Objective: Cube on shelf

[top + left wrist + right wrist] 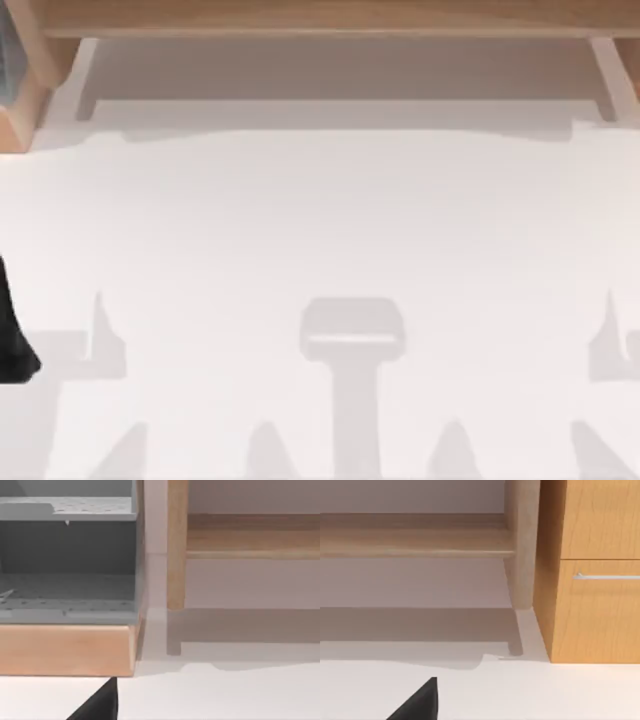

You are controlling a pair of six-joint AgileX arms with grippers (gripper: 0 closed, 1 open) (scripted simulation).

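Nothing of the task is under way, by my reading: the long light-brown wooden shelf on pale side supports spans the far edge of the white table, and I cannot find the small coloured puzzle cube. Next comes locating it. Left arm sits at the table's left edge; I cannot tell either pincer's opening.

A dark part of the left arm is seen at the top view's left edge. A black tip of each tool is seen in its wrist view.
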